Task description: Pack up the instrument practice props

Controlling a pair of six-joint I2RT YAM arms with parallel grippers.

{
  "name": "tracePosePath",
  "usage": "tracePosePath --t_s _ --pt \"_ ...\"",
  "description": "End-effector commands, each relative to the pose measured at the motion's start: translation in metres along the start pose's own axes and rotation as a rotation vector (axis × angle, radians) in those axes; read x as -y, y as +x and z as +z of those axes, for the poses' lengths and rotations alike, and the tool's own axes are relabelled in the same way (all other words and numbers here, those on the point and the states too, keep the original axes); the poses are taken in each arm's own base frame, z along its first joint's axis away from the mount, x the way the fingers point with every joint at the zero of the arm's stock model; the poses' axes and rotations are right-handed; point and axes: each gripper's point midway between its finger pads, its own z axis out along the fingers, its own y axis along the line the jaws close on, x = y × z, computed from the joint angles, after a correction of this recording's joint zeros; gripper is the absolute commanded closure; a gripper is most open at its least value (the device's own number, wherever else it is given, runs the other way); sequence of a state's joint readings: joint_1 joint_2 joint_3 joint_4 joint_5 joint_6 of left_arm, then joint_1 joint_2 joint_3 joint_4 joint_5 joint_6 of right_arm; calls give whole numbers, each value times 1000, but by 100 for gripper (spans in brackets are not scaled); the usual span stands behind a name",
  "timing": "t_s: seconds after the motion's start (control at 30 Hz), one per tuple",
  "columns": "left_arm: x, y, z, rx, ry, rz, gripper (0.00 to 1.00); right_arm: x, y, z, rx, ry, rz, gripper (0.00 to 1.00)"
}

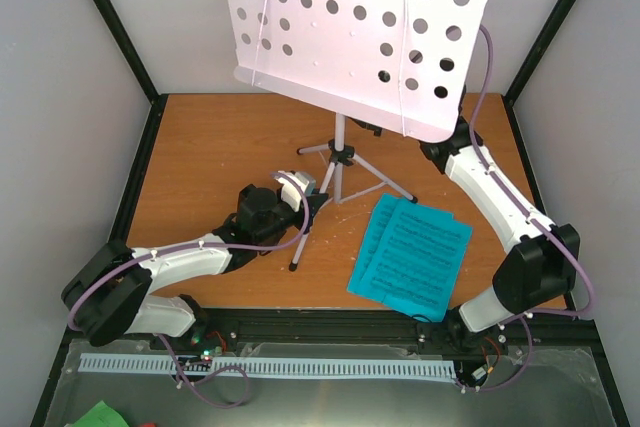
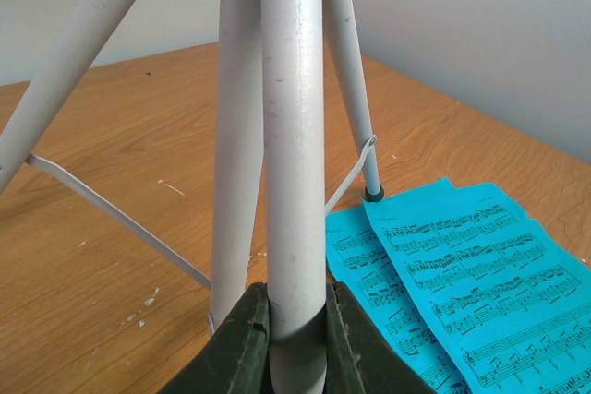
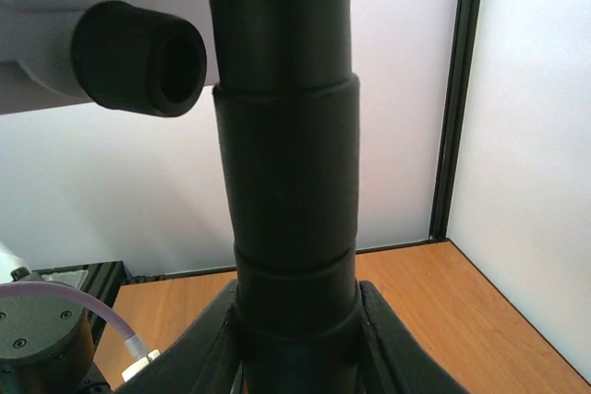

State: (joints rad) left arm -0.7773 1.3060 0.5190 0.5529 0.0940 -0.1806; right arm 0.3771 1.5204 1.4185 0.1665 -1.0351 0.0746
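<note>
Our left tool (image 2: 295,325) clamps a music stand (image 1: 330,87) leg, right tool (image 3: 295,325) its tray-hidden collar; cyan pages (image 1: 412,252) lie beside.

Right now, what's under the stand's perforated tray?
The top view shows the tripod legs and table below the tray. It covers the upper pole and the right gripper, seen from the wrist gripping a black collar.
</note>
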Motion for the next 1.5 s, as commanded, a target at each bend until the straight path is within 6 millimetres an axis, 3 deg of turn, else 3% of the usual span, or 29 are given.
tracePosePath --t_s 0.0,0.23,0.5,1.0,1.17,1.47 --pt "4 -24 5 66 2 26 100 -9 -29 11 45 -9 -28 97" --pt "-7 -86 7 214 -97 63 100 -19 -50 21 69 -40 -71 97" --pt "-11 -153 -11 363 -184 137 100 -31 -63 17 90 -29 -112 97" --pt "26 -236 -71 578 -42 128 100 -48 -68 10 114 3 -92 97" --pt "44 -240 -78 526 58 100 100 -46 -62 8 142 63 -8 97" --pt "54 -183 -73 287 168 -94 100 -33 -11 1 208 174 303 97"
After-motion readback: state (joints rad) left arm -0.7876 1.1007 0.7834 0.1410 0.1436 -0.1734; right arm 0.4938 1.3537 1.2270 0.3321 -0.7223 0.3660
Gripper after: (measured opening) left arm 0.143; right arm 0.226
